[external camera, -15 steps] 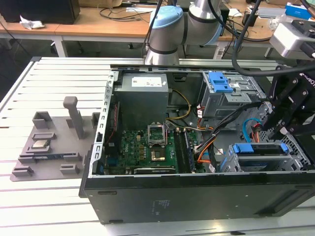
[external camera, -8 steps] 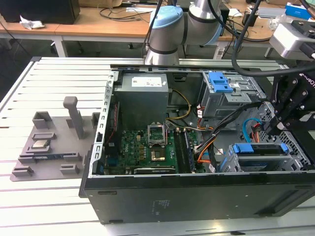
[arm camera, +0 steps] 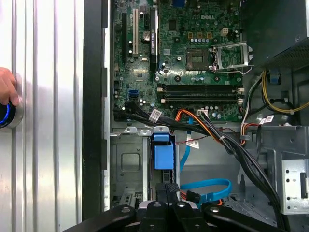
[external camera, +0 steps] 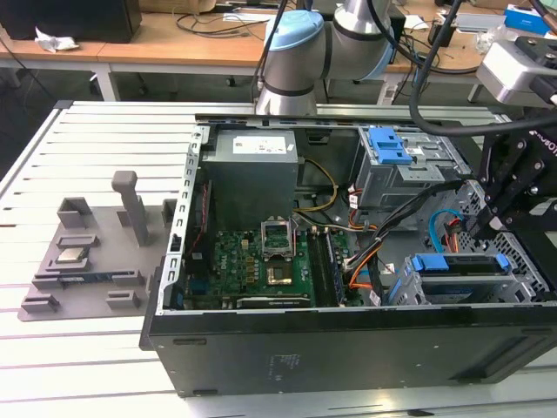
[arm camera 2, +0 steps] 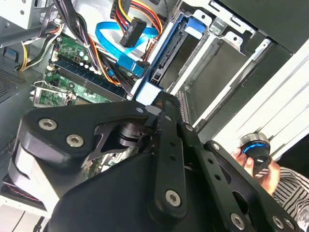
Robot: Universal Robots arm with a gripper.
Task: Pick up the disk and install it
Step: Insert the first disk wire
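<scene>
The disk [external camera: 457,265] stands on edge in the lower drive bay at the exterior view's right end of the open computer case [external camera: 348,348]. Its blue carrier frame shows along the top. In both wrist views I see it edge-on, the disk [arm camera 2: 169,53] and the disk [arm camera: 161,152] lying in the slot between the bay's metal walls. My black gripper [external camera: 477,228] hangs just above the disk's blue frame with its fingers [arm camera: 162,191] pressed together and nothing between them. Whether the fingertips [arm camera 2: 161,99] touch the frame I cannot tell.
A grey drive cage with a blue latch [external camera: 389,148] sits behind the bay. Blue and orange cables [arm camera: 207,186] run beside the slot, next to the motherboard [external camera: 261,261]. A grey fixture [external camera: 87,261] lies on the slatted table. A person's hand [arm camera: 6,89] rests on a blue-lit knob.
</scene>
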